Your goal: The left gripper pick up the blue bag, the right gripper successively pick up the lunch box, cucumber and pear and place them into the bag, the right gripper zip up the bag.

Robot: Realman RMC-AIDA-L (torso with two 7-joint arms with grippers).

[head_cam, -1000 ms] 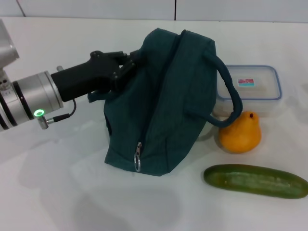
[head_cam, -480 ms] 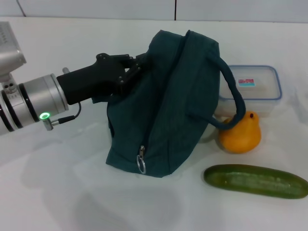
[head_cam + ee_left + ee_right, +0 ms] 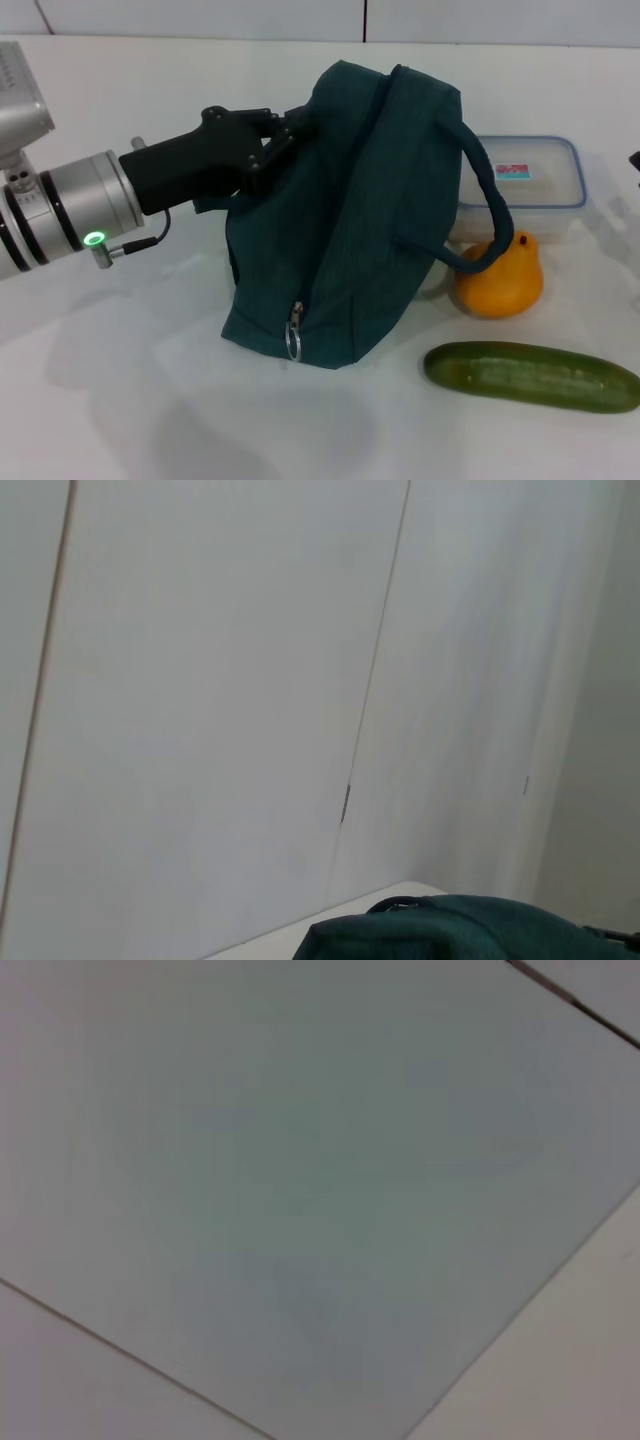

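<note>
Left gripper [image 3: 278, 140] jaws clamped on blue bag [image 3: 350, 220] top edge; right gripper's jaws can't be judged.

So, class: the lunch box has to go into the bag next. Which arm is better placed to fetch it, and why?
Right. The left gripper is shut on the blue bag, so it is occupied. The lunch box lies on the robot's right, beyond the pear.

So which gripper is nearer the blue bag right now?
Left. The left gripper is shut on the blue bag at its upper left edge. The right gripper shows only as a dark sliver at the head view's right edge, beyond the lunch box.
</note>
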